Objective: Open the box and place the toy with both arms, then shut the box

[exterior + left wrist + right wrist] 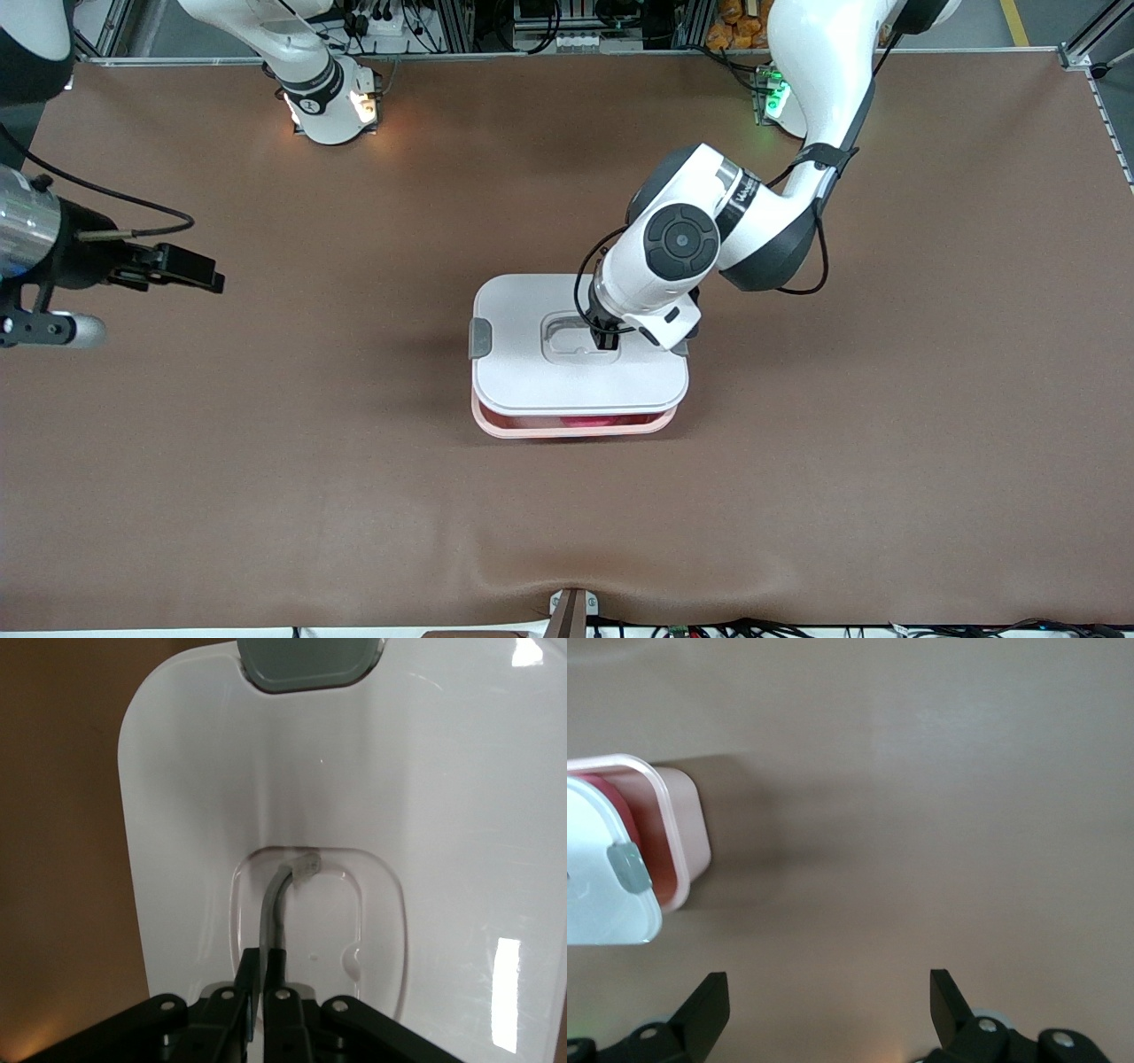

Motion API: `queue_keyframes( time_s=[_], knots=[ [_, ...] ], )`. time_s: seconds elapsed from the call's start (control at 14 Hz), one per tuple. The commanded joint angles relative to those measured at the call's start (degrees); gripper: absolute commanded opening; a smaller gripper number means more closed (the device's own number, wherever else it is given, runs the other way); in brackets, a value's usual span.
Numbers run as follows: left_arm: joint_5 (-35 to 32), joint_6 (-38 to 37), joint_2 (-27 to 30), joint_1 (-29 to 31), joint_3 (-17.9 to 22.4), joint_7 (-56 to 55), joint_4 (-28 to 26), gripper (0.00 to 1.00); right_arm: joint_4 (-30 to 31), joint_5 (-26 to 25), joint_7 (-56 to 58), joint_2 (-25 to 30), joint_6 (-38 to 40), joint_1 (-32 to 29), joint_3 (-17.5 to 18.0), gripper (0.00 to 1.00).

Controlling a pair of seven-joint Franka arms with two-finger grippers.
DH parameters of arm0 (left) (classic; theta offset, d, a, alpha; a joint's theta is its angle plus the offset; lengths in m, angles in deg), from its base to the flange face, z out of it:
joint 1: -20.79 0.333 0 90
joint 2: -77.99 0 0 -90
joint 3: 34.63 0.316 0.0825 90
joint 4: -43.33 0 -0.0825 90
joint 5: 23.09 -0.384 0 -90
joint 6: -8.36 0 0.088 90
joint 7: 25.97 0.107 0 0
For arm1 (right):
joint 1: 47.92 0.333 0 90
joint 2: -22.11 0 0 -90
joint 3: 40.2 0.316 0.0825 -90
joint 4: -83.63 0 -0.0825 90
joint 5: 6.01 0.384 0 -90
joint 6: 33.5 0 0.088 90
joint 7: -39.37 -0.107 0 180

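The pink box [571,431] stands mid-table. Its white lid [532,363] hangs just over it, shifted away from the front camera, so the tub's near rim shows. My left gripper [606,339] is shut on the lid's grey handle [275,904] in the recessed centre; it also shows in the left wrist view [264,961]. A strip of the hot-pink toy [580,424] shows inside the tub under the lid's near edge; its eyes are hidden. My right gripper [199,270] is open and empty, over bare table toward the right arm's end, drawing back. Its wrist view [828,983] shows the box [678,828] and the lid [594,895].
Grey clips sit on the lid's ends [479,338] [306,660]. The brown table mat [886,399] spreads on all sides of the box. A small mount [571,611] sits at the table's near edge.
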Motion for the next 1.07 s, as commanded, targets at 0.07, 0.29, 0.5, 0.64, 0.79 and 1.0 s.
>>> queue_keyframes(
  time_s=[0.07, 0.29, 0.5, 0.64, 0.79, 1.0],
  knots=[
    [-0.4, -0.2, -2.2, -0.8, 0.7, 1.5, 2.1, 0.0, 4.4, -3.4, 5.0, 5.5, 1.5, -1.3, 0.9, 1.0],
    [-1.1, -0.1, -2.3, -1.2, 0.7, 2.6, 2.0, 0.0, 10.0, -3.5, 8.5, 9.9, 1.2, -2.9, 0.9, 1.0],
    [-3.5, 1.5, -2.2, -1.3, 0.8, 2.6, 2.1, 0.0, 16.8, -3.6, 9.2, 14.5, -0.7, -4.2, 0.9, 1.0],
    [-5.2, 2.0, -2.2, -2.0, 0.8, 2.6, 2.0, 0.0, 20.9, -3.6, 10.8, 17.2, -1.9, -4.7, 0.9, 1.0],
    [-5.7, 3.0, -2.3, -2.0, 0.8, 2.6, 2.0, 0.0, 26.9, -3.8, 12.4, 21.3, -4.9, -4.7, 0.8, 1.0],
    [-5.8, 4.9, -3.4, -2.6, 0.8, 2.5, 1.9, 0.0, 38.2, -6.0, 12.5, 28.7, -11.0, -4.6, 0.9, 1.0]
  ],
)
